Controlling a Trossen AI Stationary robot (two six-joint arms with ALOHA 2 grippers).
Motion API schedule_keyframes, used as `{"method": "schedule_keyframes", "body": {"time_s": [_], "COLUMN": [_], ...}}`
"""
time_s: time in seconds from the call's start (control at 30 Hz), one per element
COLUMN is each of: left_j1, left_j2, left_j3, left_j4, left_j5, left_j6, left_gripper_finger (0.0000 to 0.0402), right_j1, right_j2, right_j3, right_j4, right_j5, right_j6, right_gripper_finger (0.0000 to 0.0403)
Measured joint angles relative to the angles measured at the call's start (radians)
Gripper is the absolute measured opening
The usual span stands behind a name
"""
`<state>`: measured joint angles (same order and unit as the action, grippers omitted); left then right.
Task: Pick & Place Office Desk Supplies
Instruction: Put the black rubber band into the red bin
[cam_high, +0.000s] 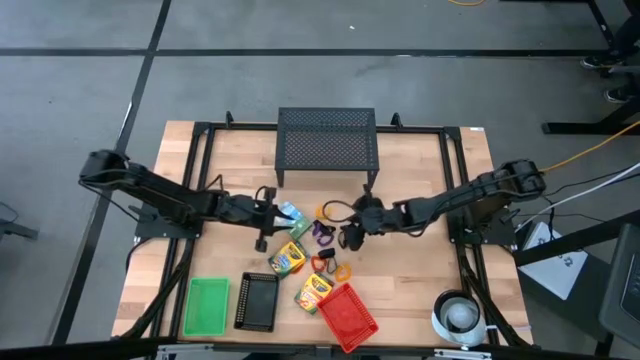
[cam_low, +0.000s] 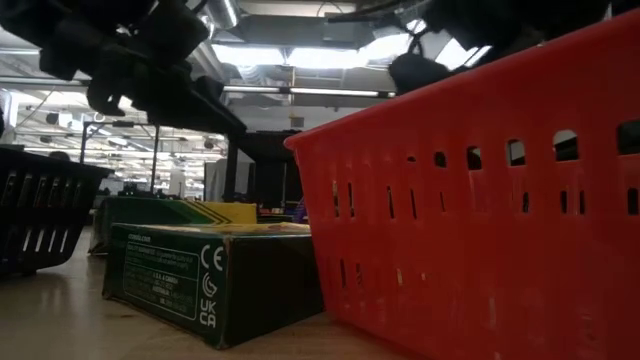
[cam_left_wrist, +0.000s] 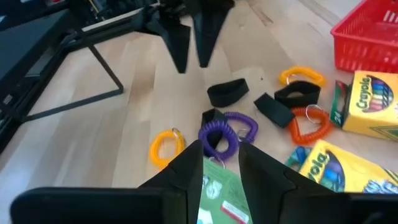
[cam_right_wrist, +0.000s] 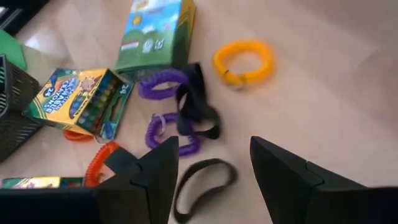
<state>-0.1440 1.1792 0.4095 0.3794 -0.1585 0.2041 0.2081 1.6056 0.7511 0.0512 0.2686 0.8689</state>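
Left gripper (cam_left_wrist: 221, 163) part-open astride green crayon box (cam_left_wrist: 219, 190), grip uncertain, right gripper (cam_right_wrist: 214, 163) half open, empty, above black band (cam_right_wrist: 200, 180), purple coils (cam_right_wrist: 163, 106) at 11 o'clock.

Grey floor (cam_high: 80, 40) crossed by dark lines; ceiling strip lights (cam_low: 300, 92) glow beyond table.

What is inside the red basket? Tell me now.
From above, the red basket shows only its bare red floor; nothing visible lies in it. The low view shows just its outer wall, which hides the inside.

red basket (cam_high: 349, 318), green tray (cam_high: 206, 305), purple coils (cam_left_wrist: 227, 134).
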Motion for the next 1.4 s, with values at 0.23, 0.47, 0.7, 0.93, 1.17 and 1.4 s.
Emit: {"method": "schedule_keyframes", "body": {"time_s": [0.23, 0.47, 0.7, 0.93, 1.17, 1.4], "left_j1": [0.0, 0.0, 0.0, 0.0, 0.0, 0.0], "left_j2": [-0.027, -0.028, -0.028, -0.028, -0.028, -0.028], "left_j3": [-0.044, -0.043, -0.043, -0.043, -0.043, -0.043], "left_j4": [0.012, 0.021, 0.014, 0.018, 0.014, 0.014], "left_j5": [0.028, 0.067, 0.091, 0.092, 0.094, 0.094], "left_j6": [-0.045, -0.04, -0.059, -0.059, -0.063, -0.063], "left_gripper_finger": [0.0112, 0.0112, 0.0112, 0.0112, 0.0112, 0.0112], "right_j1": [0.002, 0.017, 0.058, 0.053, 0.037, 0.038], "right_j2": [0.149, 0.167, 0.2, 0.253, 0.253, 0.245], "right_j3": [0.222, 0.299, 0.3, 0.3, 0.3, 0.3], "right_j4": [-0.322, -0.489, -0.514, -0.497, -0.478, -0.467], "right_j5": [-0.049, -0.019, -0.049, -0.018, -0.007, -0.007], "right_j6": [0.041, 0.093, 0.171, 0.17, 0.14, 0.103], "right_gripper_finger": [0.0201, 0.0201, 0.0201, 0.02, 0.0121, 0.0013]}}
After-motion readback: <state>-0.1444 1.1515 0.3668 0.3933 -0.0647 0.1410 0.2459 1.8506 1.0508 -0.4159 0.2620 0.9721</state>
